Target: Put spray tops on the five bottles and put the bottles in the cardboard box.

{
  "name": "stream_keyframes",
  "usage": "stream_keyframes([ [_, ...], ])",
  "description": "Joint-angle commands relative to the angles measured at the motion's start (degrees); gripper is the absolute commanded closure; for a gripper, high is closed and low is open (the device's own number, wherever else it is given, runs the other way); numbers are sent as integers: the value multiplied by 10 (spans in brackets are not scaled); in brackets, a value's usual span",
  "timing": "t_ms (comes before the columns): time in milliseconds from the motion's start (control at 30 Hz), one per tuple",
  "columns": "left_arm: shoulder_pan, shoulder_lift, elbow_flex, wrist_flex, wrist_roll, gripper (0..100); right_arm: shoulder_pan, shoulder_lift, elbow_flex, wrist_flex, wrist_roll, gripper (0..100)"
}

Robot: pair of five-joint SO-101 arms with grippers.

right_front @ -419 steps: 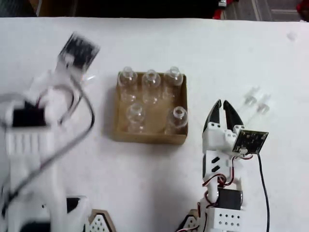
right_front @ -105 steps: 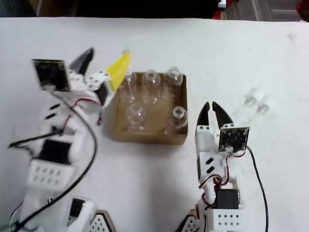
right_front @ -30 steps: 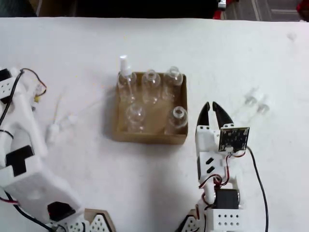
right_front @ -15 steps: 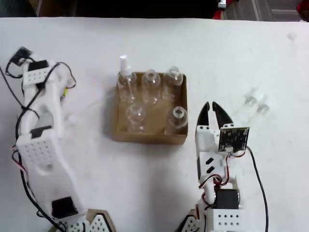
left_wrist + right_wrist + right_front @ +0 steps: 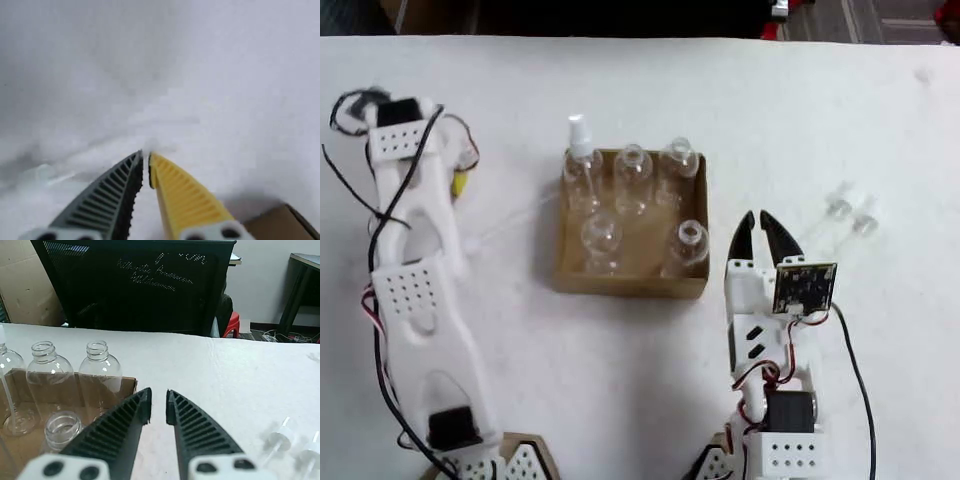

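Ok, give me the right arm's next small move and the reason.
Probably swing the right gripper towards the nearer spray top and open wider. Its jaws stand only slightly apart, that top and a second spray top lie loose close by, and four bottles in the cardboard box have open necks.

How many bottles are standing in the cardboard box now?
5, all inside the cardboard box. Far row: the capped bottle, the middle bottle, the right bottle. Near row: the near-left bottle and the near-right bottle. None seems hidden.
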State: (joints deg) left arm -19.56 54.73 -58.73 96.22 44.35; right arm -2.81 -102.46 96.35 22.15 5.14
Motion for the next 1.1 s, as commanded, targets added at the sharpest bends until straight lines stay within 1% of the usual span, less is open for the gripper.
stream_keyframes([
  [0, 37, -7, -135, 57, -101, 979, -1, -5, 4, 0, 10, 956],
  [33, 34, -7, -149, 47, -111, 979, -1, -5, 4, 0, 10, 956],
  [67, 29, -7, -161, 37, -105, 979, -1, -5, 4, 0, 10, 956],
  [133, 14, -6, -172, 18, -77, 979, 0, -5, 4, 0, 10, 956],
  [233, 3, 14, -158, -18, -38, 979, 0, -5, 4, 0, 10, 956],
  [333, -6, 60, -141, -40, -25, 979, 0, -5, 4, 0, 10, 956],
  [467, -6, 116, -151, -16, -10, 979, 0, -5, 4, 0, 10, 956],
  [633, 40, 136, -206, 62, -13, 979, 0, -5, 4, 0, 10, 956],
  [667, 53, 135, -207, 64, -29, 979, 0, -5, 4, 0, 10, 956],
  [733, 78, 135, -195, 63, -91, 979, 0, -5, 4, 0, 10, 956],
  [800, 103, 137, -177, 63, -137, 979, 0, -5, 4, -1, 10, 956],
  [1067, 161, 109, -13, 64, -210, 979, 0, -5, 4, -1, 10, 956],
])
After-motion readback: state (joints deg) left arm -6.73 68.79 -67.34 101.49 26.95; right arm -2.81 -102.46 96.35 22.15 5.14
